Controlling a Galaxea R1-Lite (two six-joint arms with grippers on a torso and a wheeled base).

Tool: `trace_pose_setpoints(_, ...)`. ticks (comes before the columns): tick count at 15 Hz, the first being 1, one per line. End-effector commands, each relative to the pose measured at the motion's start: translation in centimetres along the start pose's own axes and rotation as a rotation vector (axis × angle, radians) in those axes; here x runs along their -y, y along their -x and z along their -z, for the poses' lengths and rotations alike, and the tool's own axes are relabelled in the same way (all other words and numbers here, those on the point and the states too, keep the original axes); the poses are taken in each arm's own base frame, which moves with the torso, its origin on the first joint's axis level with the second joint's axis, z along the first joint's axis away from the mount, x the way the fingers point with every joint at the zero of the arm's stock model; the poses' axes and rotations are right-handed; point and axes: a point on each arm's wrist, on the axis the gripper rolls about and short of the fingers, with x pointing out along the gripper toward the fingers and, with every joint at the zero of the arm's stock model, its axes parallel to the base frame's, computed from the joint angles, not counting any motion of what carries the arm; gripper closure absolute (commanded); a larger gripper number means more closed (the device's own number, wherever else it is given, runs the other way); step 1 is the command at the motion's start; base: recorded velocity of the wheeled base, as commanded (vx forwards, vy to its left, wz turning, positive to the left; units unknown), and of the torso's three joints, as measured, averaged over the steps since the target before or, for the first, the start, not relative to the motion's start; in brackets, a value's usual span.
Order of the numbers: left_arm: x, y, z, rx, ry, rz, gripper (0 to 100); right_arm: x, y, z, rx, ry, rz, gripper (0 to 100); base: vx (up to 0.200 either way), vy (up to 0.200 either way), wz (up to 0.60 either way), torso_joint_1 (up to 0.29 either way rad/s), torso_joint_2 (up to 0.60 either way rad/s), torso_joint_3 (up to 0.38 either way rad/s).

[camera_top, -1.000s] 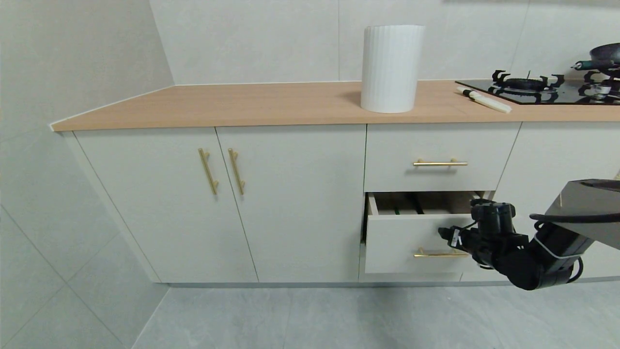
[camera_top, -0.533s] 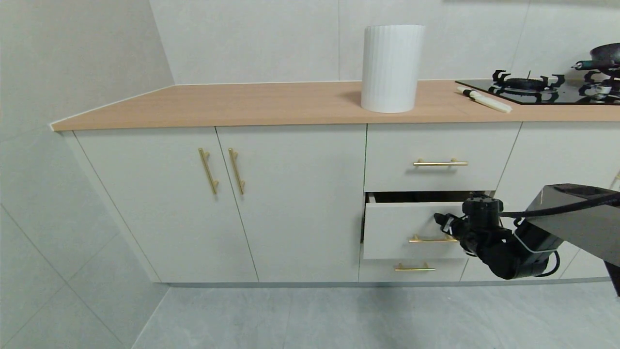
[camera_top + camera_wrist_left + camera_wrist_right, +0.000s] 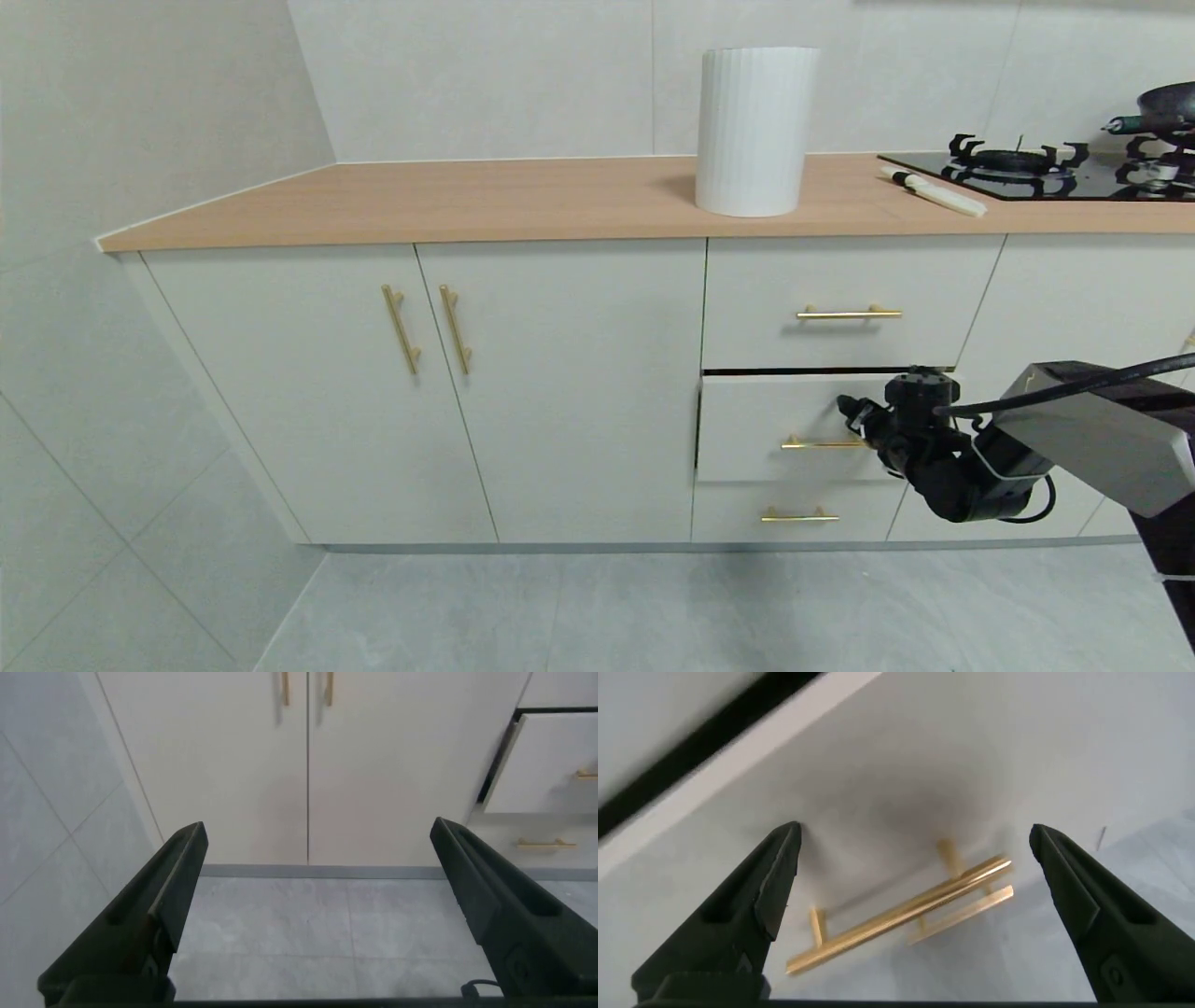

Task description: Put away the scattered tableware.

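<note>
My right gripper (image 3: 854, 422) is spread wide and holds nothing. It sits low at the front of the middle drawer (image 3: 747, 425). In the right wrist view its fingers (image 3: 766, 905) stand on either side of the brass handle (image 3: 896, 910), pointing at the drawer face. I cannot tell whether any part of the gripper touches the handle or the panel.

The middle drawer is almost flush with the cabinet. A thin dark gap shows along its top edge and down its left side. The top drawer (image 3: 845, 303) above it and the bottom drawer (image 3: 794, 513) below it are both shut, and each has its own brass bar.

My left gripper (image 3: 318, 831) is also open and empty. It hangs over the grey floor (image 3: 327, 933) and faces the two cupboard doors (image 3: 308, 756).

Up on the countertop (image 3: 467, 201), a pale utensil (image 3: 929, 191) with a dark end lies flat near the right end. It is just beside the front left corner of the hob (image 3: 1055, 173), and its tip reaches toward the counter's front edge. A white ribbed canister (image 3: 754, 131) stands upright to the utensil's left, above the drawers and apart from it. A dark pan (image 3: 1167, 98) sits on a burner at the hob's far right.
</note>
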Motion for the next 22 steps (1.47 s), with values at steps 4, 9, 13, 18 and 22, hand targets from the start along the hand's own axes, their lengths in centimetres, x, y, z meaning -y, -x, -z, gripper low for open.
trace_pose_setpoints(4,0.0,0.0,0.0,-0.003,0.0,-0.001,0,0.4,-1.5,0.0,0.014,-0.031,0.006,0,0.0,0.0,0.0,0.0,0.0,0.0)
trace_pose_setpoints(9,0.0,0.0,0.0,-0.001,0.0,0.001,0,0.1,-2.2,-1.5,0.056,-0.065,-0.004,0,0.0,0.0,0.0,0.0,0.0,0.0)
trace_pose_setpoints(13,0.0,0.0,0.0,-0.003,0.0,-0.001,0,-0.1,-2.8,-1.7,0.059,-0.07,-0.004,0,0.0,0.0,0.0,0.0,0.0,0.0)
trace_pose_setpoints(18,0.0,0.0,0.0,-0.001,0.0,-0.001,0,0.2,-2.7,-1.7,0.063,-0.073,0.012,0,0.0,0.0,0.0,0.0,0.0,0.0)
trace_pose_setpoints(22,0.0,0.0,0.0,-0.003,0.0,0.001,0,-0.4,1.8,-3.4,0.014,-0.06,0.0,0,0.0,0.0,0.0,0.0,0.0,0.0)
